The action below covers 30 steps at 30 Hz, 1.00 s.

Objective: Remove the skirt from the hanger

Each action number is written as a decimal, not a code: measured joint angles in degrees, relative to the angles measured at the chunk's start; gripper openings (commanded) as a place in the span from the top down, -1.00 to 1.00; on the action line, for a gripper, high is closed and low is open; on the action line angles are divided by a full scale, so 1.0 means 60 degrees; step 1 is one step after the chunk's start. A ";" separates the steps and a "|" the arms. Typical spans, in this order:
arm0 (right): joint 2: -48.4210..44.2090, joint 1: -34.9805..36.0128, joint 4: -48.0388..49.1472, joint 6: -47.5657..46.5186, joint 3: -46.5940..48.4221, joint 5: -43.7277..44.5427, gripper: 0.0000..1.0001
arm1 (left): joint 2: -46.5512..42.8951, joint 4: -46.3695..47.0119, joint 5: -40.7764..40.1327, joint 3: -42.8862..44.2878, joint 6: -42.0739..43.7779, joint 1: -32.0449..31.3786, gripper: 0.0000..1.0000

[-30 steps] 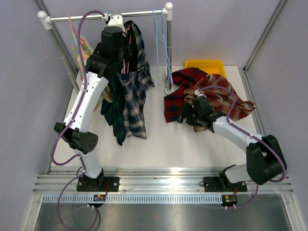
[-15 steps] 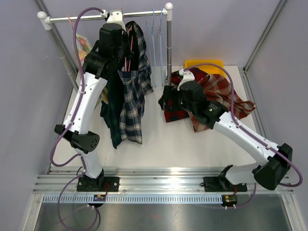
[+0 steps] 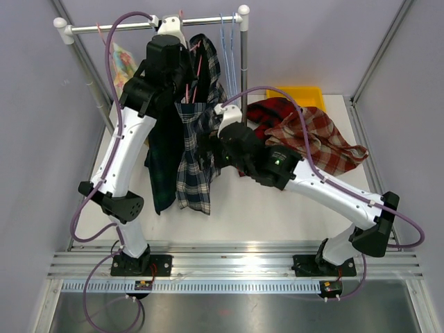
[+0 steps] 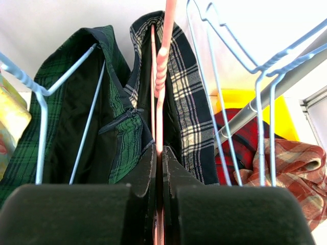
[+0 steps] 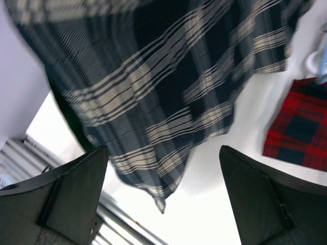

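Right wrist: skirt [image 5: 153, 102] beyond claw [image 5: 163, 149] (apart)

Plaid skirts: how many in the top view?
4. Two hang at the rail: green plaid skirt, navy plaid skirt beside it. Two lie heaped on the table: red-black skirt, red-tan skirt. The heap may hide more.

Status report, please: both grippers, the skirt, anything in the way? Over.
Left gripper shut on pink hanger. Right gripper open before navy plaid skirt, nothing gripped. Green skirt hangs close beside it.
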 measured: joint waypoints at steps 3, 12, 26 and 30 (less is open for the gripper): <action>0.0215 0.0586 -0.0178 0.0135 0.0062 0.0182 -0.96 | -0.0087 -0.0004 0.0004 0.0000 -0.0084 0.0000 1.00; 0.1118 0.1056 0.0175 0.0262 0.0455 0.0754 -0.32 | -0.0503 0.0000 0.0095 -0.0073 -0.0444 -0.0055 1.00; 0.1716 0.1730 0.1053 0.0339 -0.0058 0.1898 1.00 | -0.0703 0.0113 0.0193 -0.0586 -0.0557 -0.0091 1.00; 0.0980 0.2725 0.0699 0.0834 -0.0867 0.2707 1.00 | -0.0721 0.0331 0.0044 -0.0718 -0.0215 -0.0153 1.00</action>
